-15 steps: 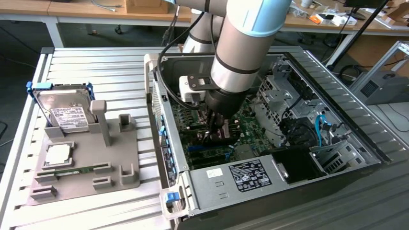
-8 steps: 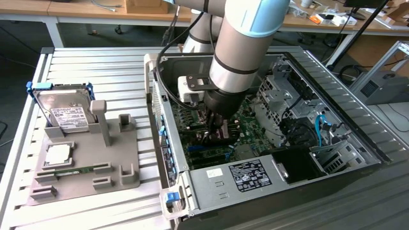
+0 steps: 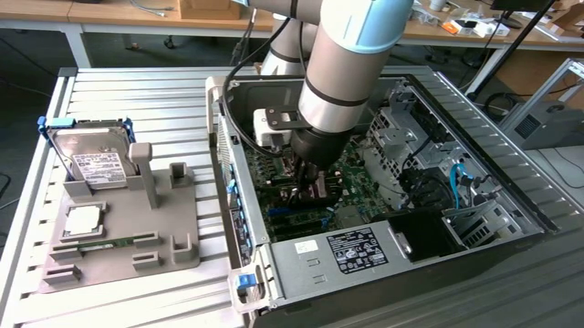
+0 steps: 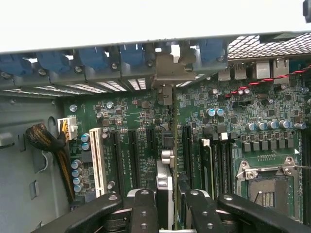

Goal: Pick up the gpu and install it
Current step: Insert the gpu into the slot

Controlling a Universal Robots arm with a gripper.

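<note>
Gripper: the gripper (image 3: pixel 307 179) is low inside the open computer case (image 3: pixel 511 178), just above the motherboard (image 4: pixel 131 111).
Fingers: the fingers (image 4: pixel 144 211) stand narrow and press both faces of the gpu (image 4: pixel 165 165).
Gpu: it stands upright on its edge among the black expansion slots (image 4: pixel 132 150). Its metal bracket (image 4: pixel 170 73) is at the rear wall of the case, probably so the card can go straight down.
Seating: I cannot tell if the lower edge is already in a slot.
Aside: the hard drive (image 3: pixel 91 160) leans in the grey holder (image 3: pixel 137 246) on the worktop (image 3: pixel 137 89).
</note>
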